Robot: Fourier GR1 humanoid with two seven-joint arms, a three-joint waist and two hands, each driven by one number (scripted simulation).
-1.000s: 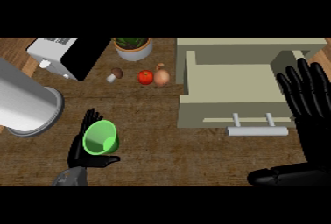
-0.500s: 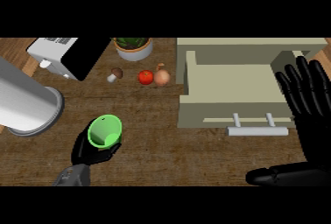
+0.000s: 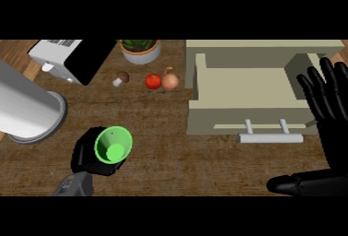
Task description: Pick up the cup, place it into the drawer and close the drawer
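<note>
A bright green cup [image 3: 113, 145] sits in my left hand [image 3: 87, 154] at the lower left, tilted so its open mouth faces up at me. The hand's black fingers are curled round the cup's back and underside. The beige drawer [image 3: 253, 90] stands pulled open at the upper right, its cavity bare and its white bar handle [image 3: 270, 138] at the front. My right hand [image 3: 331, 103] rests open at the right edge, fingers up, over the drawer's right side. The cup is well left of the drawer.
A large silver cylinder [image 3: 26, 110] lies at the left edge. A toaster-like white and black appliance [image 3: 71, 57] stands at the back left. A potted plant [image 3: 141, 49], a mushroom [image 3: 121, 79], a tomato [image 3: 153, 81] and an onion [image 3: 170, 81] line the back, just left of the drawer.
My left hand has closed round the green cup, lifted it and tipped it, so its mouth now faces upward. The right hand has shifted slightly to the right.
</note>
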